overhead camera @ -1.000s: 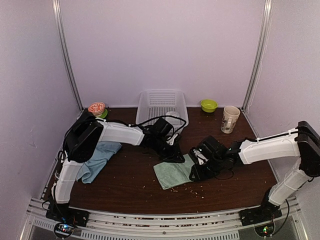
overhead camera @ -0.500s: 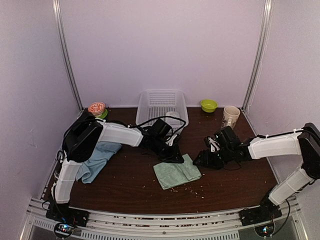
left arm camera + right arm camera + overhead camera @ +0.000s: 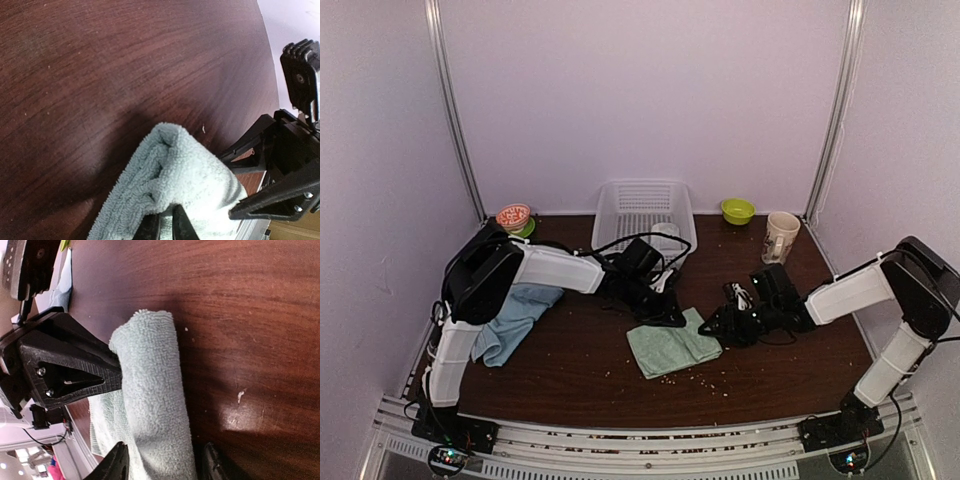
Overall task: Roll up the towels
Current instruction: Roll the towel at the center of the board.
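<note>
- One desk [image 3: 790, 372] of dark wood fills the lower half of the top view and carries everything.
- Two towels lie on it. The blue towel [image 3: 515, 318] is the larger. It sits crumpled at the left of the top view, well apart from both claws.
- One white basket [image 3: 642, 198] stands at the back centre, against the wall.
- The green towel [image 3: 668, 350] lies at the centre of the desk. Its lower-left part is flat and its upper-right edge is rolled into a short tube.
- Two claws meet at that roll.
- The left claw [image 3: 166, 226] reaches in from the upper left and is clenched on one end of the roll. In its wrist view the fingers sit close together at the bottom edge, with cloth bunched at them.
- The right claw [image 3: 164, 464] reaches in from the right and is released. In its wrist view its fingers are spread, one on each side of the roll, which runs up between them. The left-hand finger touches the cloth and the other is just beside it.
- One pale mug [image 3: 780, 238] stands at the back right.
- There are two bowls: a green bowl [image 3: 738, 210] near the mug and an orange bowl [image 3: 513, 215] at the back left.
</note>
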